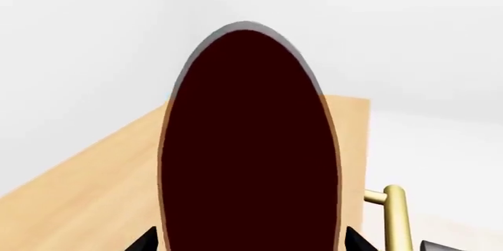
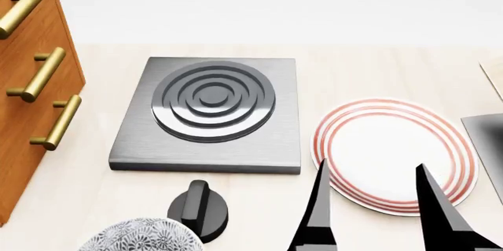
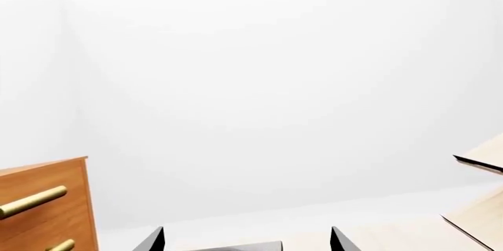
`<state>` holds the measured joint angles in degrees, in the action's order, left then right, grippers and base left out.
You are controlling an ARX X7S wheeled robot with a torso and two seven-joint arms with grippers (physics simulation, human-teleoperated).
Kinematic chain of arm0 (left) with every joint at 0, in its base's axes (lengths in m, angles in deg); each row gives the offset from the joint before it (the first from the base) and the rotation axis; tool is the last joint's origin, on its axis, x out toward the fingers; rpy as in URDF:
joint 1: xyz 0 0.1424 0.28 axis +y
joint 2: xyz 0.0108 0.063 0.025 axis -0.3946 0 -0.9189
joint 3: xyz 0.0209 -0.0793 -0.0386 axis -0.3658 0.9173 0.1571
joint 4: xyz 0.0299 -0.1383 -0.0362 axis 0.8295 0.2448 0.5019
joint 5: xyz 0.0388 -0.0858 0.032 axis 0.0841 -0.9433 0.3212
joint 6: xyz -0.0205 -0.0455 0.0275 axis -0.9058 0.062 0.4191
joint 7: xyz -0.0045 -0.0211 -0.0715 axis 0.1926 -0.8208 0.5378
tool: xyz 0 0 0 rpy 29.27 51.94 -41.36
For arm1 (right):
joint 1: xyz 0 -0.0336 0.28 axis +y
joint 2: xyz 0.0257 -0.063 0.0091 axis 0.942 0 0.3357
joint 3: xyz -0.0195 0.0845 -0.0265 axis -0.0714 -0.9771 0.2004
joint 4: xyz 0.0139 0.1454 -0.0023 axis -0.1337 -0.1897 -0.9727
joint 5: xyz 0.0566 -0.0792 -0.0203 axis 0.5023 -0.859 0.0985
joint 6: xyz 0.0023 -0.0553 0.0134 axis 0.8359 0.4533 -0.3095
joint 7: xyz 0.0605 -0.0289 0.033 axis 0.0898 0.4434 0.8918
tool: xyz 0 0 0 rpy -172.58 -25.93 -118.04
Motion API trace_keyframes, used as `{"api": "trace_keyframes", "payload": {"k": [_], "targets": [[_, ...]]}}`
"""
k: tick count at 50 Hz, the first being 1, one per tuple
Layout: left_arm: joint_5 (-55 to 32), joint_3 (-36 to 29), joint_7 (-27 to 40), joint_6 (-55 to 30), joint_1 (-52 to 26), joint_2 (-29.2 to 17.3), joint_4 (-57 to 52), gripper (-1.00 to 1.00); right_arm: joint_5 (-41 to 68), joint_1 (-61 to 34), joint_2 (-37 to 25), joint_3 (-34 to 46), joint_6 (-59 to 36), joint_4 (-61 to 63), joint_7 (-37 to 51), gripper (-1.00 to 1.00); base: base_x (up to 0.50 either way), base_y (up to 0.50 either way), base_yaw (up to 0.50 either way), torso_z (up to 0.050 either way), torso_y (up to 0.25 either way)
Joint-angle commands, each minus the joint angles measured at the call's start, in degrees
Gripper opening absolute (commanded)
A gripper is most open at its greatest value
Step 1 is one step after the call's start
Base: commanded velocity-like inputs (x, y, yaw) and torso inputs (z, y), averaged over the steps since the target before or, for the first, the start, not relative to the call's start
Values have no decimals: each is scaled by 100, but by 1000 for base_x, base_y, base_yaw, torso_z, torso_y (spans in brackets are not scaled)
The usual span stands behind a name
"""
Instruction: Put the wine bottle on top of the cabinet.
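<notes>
The left gripper (image 1: 250,244) pinches the wine bottle (image 1: 250,145), dark base filling the wrist view, with the cabinet (image 1: 86,174) top just beyond and below. Lower it level and upright before releasing. The right gripper (image 2: 376,204) hangs spread above the plate (image 2: 393,151).

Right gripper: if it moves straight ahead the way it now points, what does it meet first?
Nothing close. The right gripper has open jaws with nothing between them; ahead the right wrist view shows only the white wall, how far is unclear. The cabinet stands off to one side.
</notes>
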<state>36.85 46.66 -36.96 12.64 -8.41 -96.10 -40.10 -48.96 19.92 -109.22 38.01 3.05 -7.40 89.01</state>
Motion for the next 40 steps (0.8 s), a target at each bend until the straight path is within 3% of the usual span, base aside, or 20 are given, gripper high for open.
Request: {"api": "trace_keyframes", "payload": {"k": [1,16,40], "targets": [[-42,137,-50,553,459,41,-162,100,-9,19,-23,16,15,44,12,100,0,0,0,0,0],[-98,390,-4,900,1402,-105,-539,100,-33,-30,-15,97,-13,54,29,100,0,0,0,0,0],[-570,807,263,455,3096,-429,-3552,100,-97,-79,6,253,-59,87,60,100,0,0,0,0,0]]}}
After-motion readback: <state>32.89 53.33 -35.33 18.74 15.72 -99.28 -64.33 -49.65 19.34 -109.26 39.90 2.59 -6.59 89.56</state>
